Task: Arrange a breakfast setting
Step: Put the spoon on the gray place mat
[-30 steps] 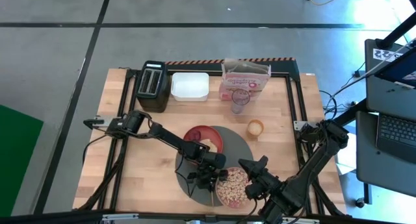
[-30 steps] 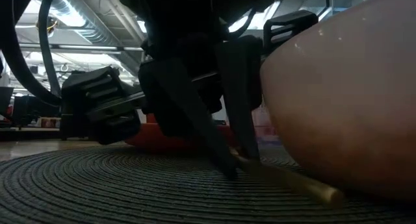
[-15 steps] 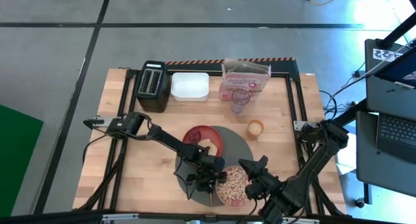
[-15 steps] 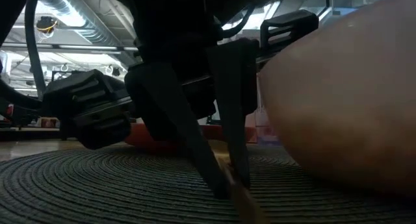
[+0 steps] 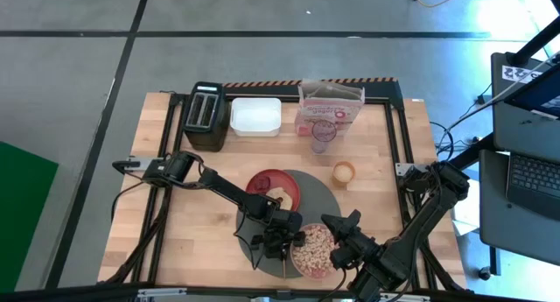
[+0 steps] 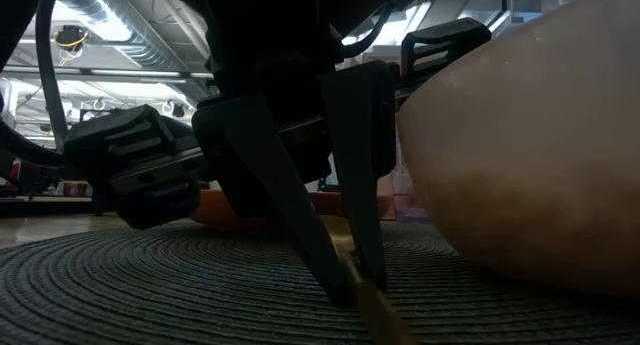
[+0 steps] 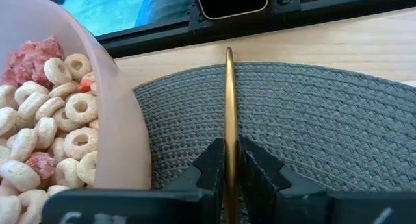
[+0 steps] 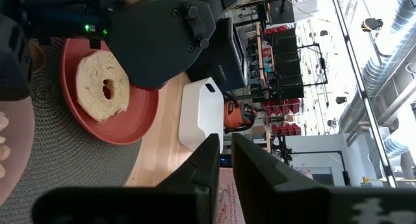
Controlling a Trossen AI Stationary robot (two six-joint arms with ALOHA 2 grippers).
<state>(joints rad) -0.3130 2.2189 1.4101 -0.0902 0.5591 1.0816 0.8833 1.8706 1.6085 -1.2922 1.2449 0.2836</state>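
A round dark-grey mat (image 5: pixel 325 195) lies at the table's middle. On it stand a red plate (image 5: pixel 262 181) with round toast (image 5: pixel 280 195) and a pink see-through bowl (image 5: pixel 313 249) full of cereal rings (image 7: pixel 45 126). My left gripper (image 5: pixel 278 242) stands on the mat just left of the bowl, shut on the thin gold spoon (image 7: pixel 229 94). My right gripper (image 5: pixel 331 225) hovers at the bowl's right side, slightly open and empty. The pink cereal box (image 5: pixel 330 109) stands at the far edge. My left gripper pinches the spoon's thin handle (image 7: pixel 229 141) between its two fingertips (image 6: pixel 345 285). The fingers slant down onto the mat (image 6: pixel 150 285) and the spoon runs straight out ahead of them, beside the bowl's wall (image 7: pixel 133 146). The spoon lies low along the mat, its free end (image 7: pixel 229 54) at the mat's near rim.
A black toaster (image 5: pixel 205 116) and a white tub (image 5: pixel 255 115) stand at the far left. A see-through cup (image 5: pixel 322 136) stands before the cereal box, and a small round tan thing (image 5: pixel 343 172) sits right of the mat. Bare wood lies left of the mat.
My left gripper has shifted slightly toward the table's left and near edge, staying shut on the spoon. The spoon has swung about on the mat: its free end, which lay along the bowl's foot, now points toward the near edge.
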